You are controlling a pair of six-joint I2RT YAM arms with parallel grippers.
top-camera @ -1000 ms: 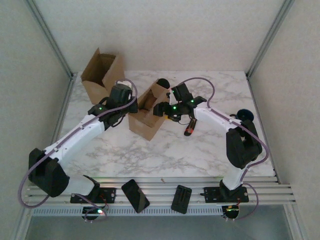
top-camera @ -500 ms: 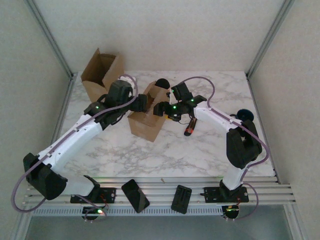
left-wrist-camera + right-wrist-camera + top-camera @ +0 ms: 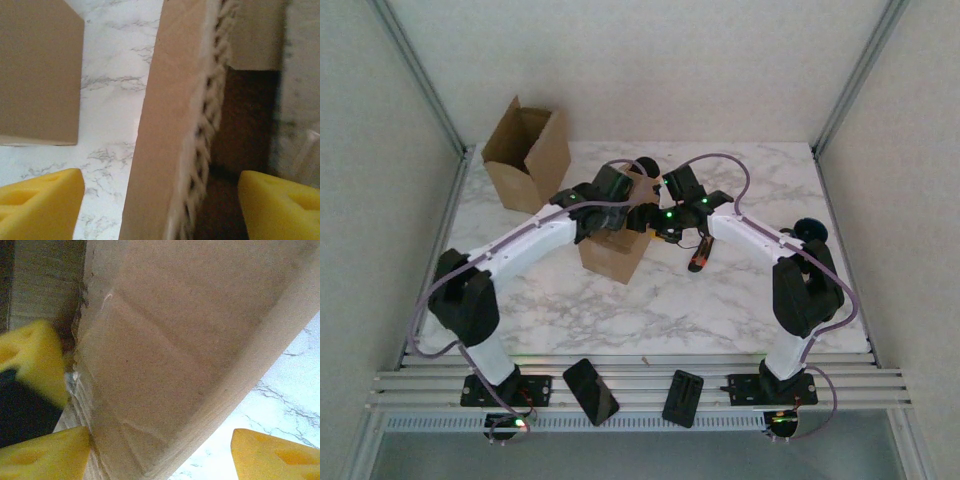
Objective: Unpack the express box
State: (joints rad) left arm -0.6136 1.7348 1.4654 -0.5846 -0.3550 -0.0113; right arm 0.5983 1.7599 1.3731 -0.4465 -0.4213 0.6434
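The express box (image 3: 613, 256), brown cardboard with its top open, stands in the middle of the marble table. My left gripper (image 3: 622, 207) hangs over its top, open. In the left wrist view the left gripper (image 3: 160, 182) straddles a box wall (image 3: 170, 120), one yellow finger (image 3: 42, 200) outside over the marble, the other over the dark inside (image 3: 240, 145). My right gripper (image 3: 646, 217) is at the box's right top edge. The right gripper (image 3: 160, 440) stands open around a cardboard flap (image 3: 175, 340); its left finger (image 3: 47, 452) touches the flap, the right one is apart. What the box contains is hidden.
A second open cardboard box (image 3: 526, 152) stands at the back left, and its side (image 3: 40, 70) shows in the left wrist view. A dark red object (image 3: 698, 259) lies right of the express box. A black round thing (image 3: 646, 165) sits behind it. A blue object (image 3: 809, 228) is at the right edge.
My left arm has swung right, from beside the box to over its top, and its gripper has gone from shut to open. The right arm has stayed put.
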